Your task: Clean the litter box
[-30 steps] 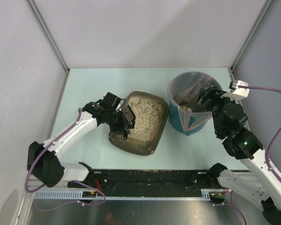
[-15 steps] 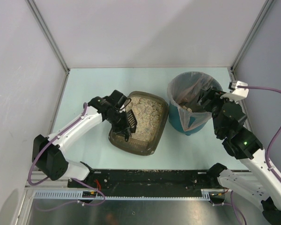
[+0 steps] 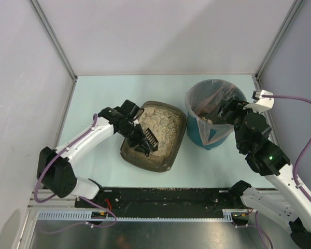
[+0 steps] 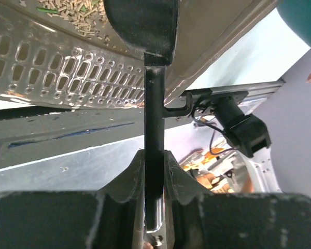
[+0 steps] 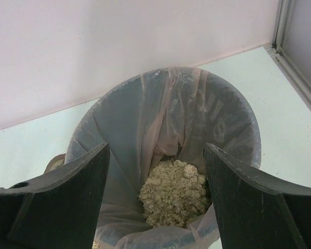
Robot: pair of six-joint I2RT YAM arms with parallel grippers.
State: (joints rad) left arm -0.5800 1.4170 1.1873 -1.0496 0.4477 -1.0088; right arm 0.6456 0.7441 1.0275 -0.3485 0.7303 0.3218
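Top external: left gripper (image 3: 138,133), clamped on scoop (image 3: 150,140), has moved from litter box (image 3: 145,161) left rim inward over litter; box on table (image 3: 103,104) beside bin (image 3: 217,139). Right gripper (image 5: 155,194) stays apart above bin.

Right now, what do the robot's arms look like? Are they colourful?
Both are white tubes with chunky black joints. A purple cable loops along the left arm, and another along the right arm, which also shows a small green light. The left gripper and right gripper are black; the right one's fingers look wide and blunt.
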